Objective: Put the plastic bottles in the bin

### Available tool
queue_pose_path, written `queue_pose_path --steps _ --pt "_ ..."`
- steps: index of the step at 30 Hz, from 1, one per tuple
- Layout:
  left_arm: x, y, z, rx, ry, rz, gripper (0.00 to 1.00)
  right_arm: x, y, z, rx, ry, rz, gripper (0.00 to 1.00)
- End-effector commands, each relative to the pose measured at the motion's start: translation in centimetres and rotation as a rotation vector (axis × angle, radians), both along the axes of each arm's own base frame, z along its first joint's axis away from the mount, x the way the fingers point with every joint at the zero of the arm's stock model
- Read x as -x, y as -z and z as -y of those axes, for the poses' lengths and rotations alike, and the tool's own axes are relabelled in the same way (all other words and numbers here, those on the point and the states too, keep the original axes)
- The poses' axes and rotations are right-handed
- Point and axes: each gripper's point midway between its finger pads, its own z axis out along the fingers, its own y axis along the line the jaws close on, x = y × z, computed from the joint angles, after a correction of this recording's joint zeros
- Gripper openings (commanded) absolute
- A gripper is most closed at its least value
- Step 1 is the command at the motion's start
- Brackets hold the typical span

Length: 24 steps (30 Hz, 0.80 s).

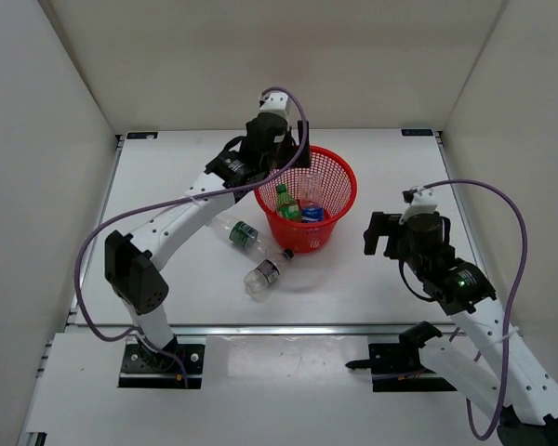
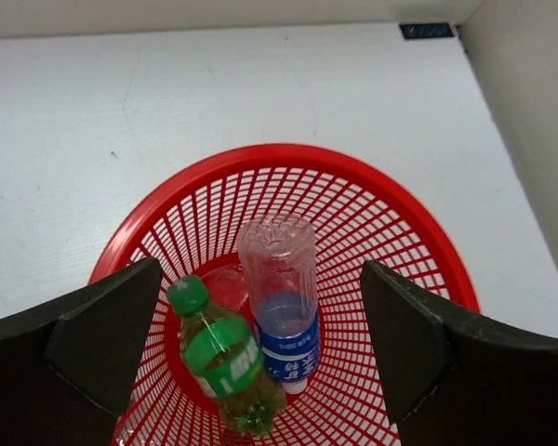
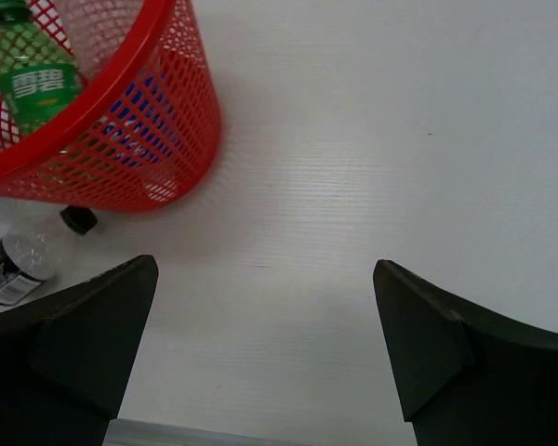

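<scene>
You have two of four done: the green bottle (image 1: 285, 202) and blue-label bottle (image 1: 312, 208) stand inside the bin (image 1: 352, 181). The dark-green-label bottle (image 1: 239, 232) and grey-black-label bottle (image 1: 265, 273) lie on the desk (image 1: 372, 288) beside it. Your left hand (image 2: 260, 269) and right hand (image 3: 265, 269) are spread wide, empty.

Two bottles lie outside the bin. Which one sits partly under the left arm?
The dark-green-label bottle: one end is hidden beneath the left arm. The grey-black-label bottle lies fully exposed beside the base of the bin.
</scene>
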Motion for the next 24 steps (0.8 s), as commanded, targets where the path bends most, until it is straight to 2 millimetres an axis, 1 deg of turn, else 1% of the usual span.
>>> queue_pose_path --steps 1,2,3,4,5,6,7,8,9,11,12,13,14,15,16,17,18,19,20,21,22,23,24 --pt "1.8 -8.4 -2.0 0.103 -0.004 0.144 0.99 -0.1 -0.5 -1.3 0.025 -0.041 0.024 0.99" --pt "2.0 -8.7 -2.7 0.095 -0.008 0.142 0.99 0.0 -0.4 -1.5 0.03 -0.051 0.016 0.99" --pt "2.3 -9.3 -3.7 0.094 -0.024 0.148 0.98 0.2 -0.2 -2.1 0.036 -0.075 0.002 0.99" --pt "2.6 -8.4 -4.0 0.074 -0.023 0.128 0.99 0.2 -0.3 -2.9 0.021 -0.104 0.001 1.0" --pt "3.2 -9.6 -5.3 0.094 -0.036 0.146 0.99 0.5 0.0 -3.6 0.024 -0.146 -0.011 0.99" --pt "4.0 -9.6 -6.7 0.099 -0.046 0.144 0.99 0.7 0.1 -4.0 0.014 -0.159 -0.022 1.0" --pt "4.3 -8.1 -7.5 0.089 -0.054 0.116 0.98 1.2 0.4 -4.9 0.009 -0.203 -0.037 0.99" --pt "5.0 -8.8 -9.4 0.111 -0.083 0.125 0.99 1.5 1.0 -5.1 0.012 -0.21 -0.055 0.99" --pt "5.4 -6.6 -10.5 0.088 -0.104 0.082 0.99 1.9 1.3 -5.8 0.012 -0.239 -0.071 0.99" --pt "7.5 -4.0 -14.9 0.07 -0.183 0.044 0.99 3.3 2.0 -7.7 0.006 -0.334 -0.108 1.0" --pt "8.5 -4.6 -17.0 0.106 -0.226 0.059 0.99 3.9 2.3 -8.3 0.001 -0.371 -0.131 0.99" --pt "9.8 -3.0 -18.5 0.112 -0.251 0.03 0.99 4.6 3.3 -9.2 0.024 -0.409 -0.176 0.99" --pt "10.5 -0.3 -20.2 0.086 -0.291 -0.027 0.98 5.3 4.0 -10.2 0.035 -0.444 -0.206 0.99" --pt "11.3 -0.3 -21.8 0.114 -0.33 -0.017 0.98 6.1 4.6 -10.7 0.031 -0.449 -0.247 0.99" --pt "12.5 1.4 -22.5 0.119 -0.335 -0.046 0.98 6.7 5.2 -11.9 0.04 -0.491 -0.264 0.99" --pt "13.2 4.0 -23.3 0.096 -0.349 -0.097 0.98 7.4 6.2 -12.9 0.054 -0.511 -0.294 0.99" --pt "13.9 4.1 -24.1 0.109 -0.37 -0.096 0.99 7.5 6.4 -13.6 0.05 -0.511 -0.284 0.99" --pt "14.9 5.3 -24.5 0.102 -0.38 -0.127 0.99 7.5 6.5 -14.9 0.025 -0.503 -0.289 0.99" --pt "15.5 7.0 -24.9 0.081 -0.392 -0.172 0.99 7.3 7.0 -15.5 0.033 -0.472 -0.308 0.98" --pt "16.1 7.5 -25.0 0.079 -0.391 -0.184 0.99 6.8 6.6 -15.9 -0.049 -0.374 -0.31 0.97" --pt "16.6 8.2 -25.1 0.082 -0.397 -0.2 0.99 6.4 6.5 -17.1 -0.12 -0.326 -0.319 0.95" --pt "17.0 8.5 -25.1 0.088 -0.396 -0.205 0.98 6.1 6.0 -18.4 -0.206 -0.269 -0.319 0.94" --pt "17.6 8.8 -25.0 0.096 -0.393 -0.211 0.99 6.1 5.8 -19.2 -0.224 -0.257 -0.294 0.94"
